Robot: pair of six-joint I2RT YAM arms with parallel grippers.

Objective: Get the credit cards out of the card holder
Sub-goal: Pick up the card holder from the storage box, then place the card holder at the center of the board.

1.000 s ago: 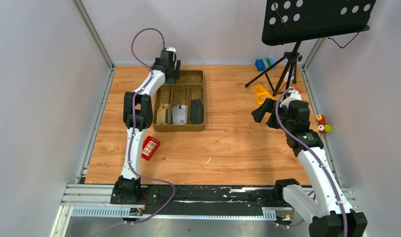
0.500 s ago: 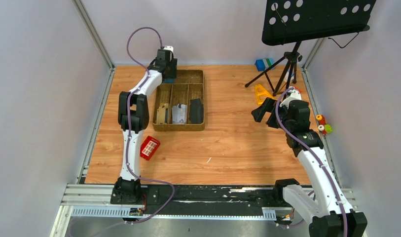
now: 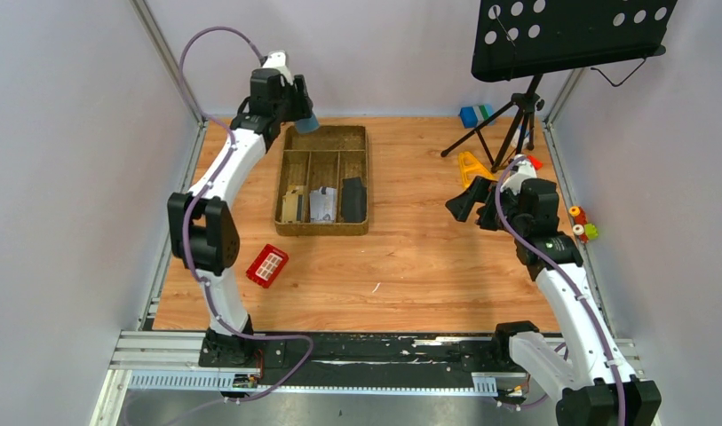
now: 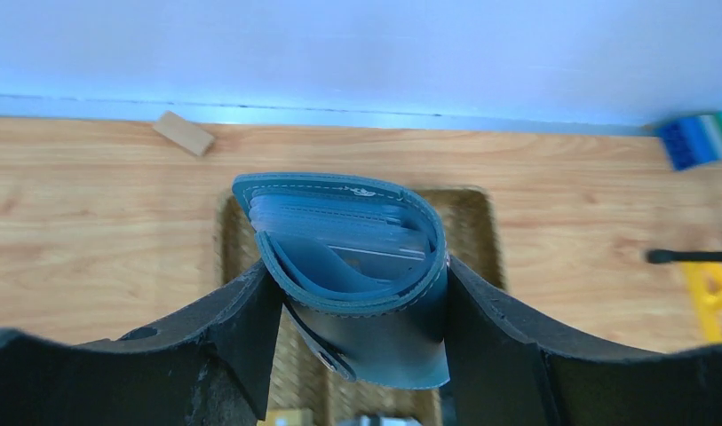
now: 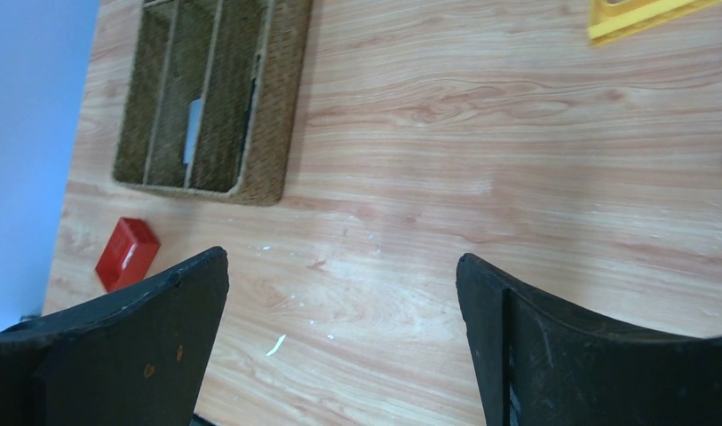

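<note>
Up goes the left arm: a second ago it was bent low over the far-left corner of the woven tray (image 3: 322, 232), and now it's higher and swung out to the left. The right arm has barely budged.

Left fingers (image 4: 358, 273) are clamped on the card holder (image 4: 379, 333), one finger pressing each side. It's off the counter (image 3: 419, 257), held in the air over that far-left tray corner. From overhead I only catch a blue sliver of it poking out under the fingers.

On the left wrist view I'm looking at it end-on. It's folded, and the squeeze has bowed it into an oval. The oval's long axis runs straight across from finger to finger. The open edge faces back at the wrist camera, so I can see right into the pockets. The credit cards (image 4: 344, 222) sit inside, a pale stack lying flat along that same side-to-side line. A snap tab juts out low beside the left-hand finger.

Down in the tray's near end: a tan card (image 3: 293, 204) in the left compartment and a grey card (image 3: 323, 205) in the middle one.

Right fingers (image 5: 341, 262) are spread wide with nothing between them, hanging over bare counter, well away from the tray. The red block (image 3: 267, 264) lies on the counter, near the tray's near-left corner.
</note>
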